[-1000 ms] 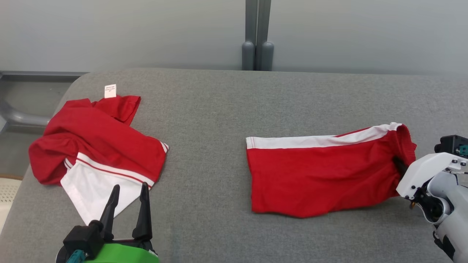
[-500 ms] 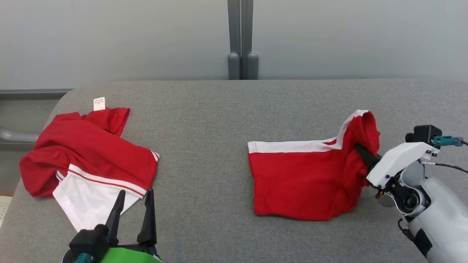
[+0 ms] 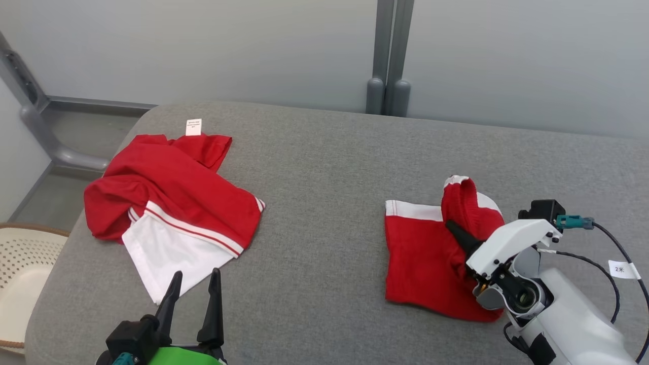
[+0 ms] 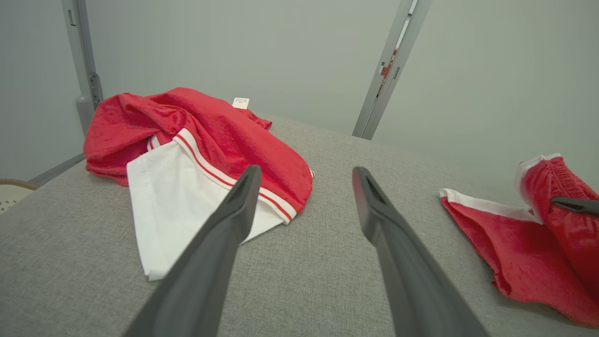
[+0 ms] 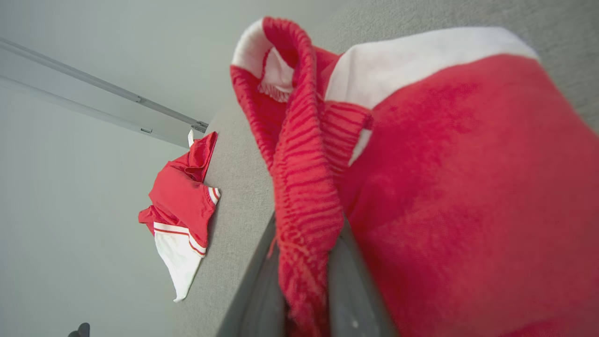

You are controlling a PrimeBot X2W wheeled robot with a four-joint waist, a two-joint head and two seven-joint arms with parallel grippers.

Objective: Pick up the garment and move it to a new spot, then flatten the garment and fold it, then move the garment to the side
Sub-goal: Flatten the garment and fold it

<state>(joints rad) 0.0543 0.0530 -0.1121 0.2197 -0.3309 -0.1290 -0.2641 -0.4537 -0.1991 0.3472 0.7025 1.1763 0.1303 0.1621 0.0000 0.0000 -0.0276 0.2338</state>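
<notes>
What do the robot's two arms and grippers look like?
Left gripper: long dark tapering jaws, black base, green cover. Right gripper: dark jaws, white angular housing, pale grey forearm, black cables with a teal plug and a white tag.

Your left hand (image 3: 196,274) stands with both fingers spread wide and pointing forward, nothing between them. Your right hand (image 3: 451,226) is clamped on a raised fold of the garment (image 3: 421,258) (the ribbed band is pinched between the fingers (image 5: 348,290)). Behind the hand, the white wrist (image 3: 507,241) tilts upward, and the pale forearm (image 3: 573,324) trails back.
</notes>
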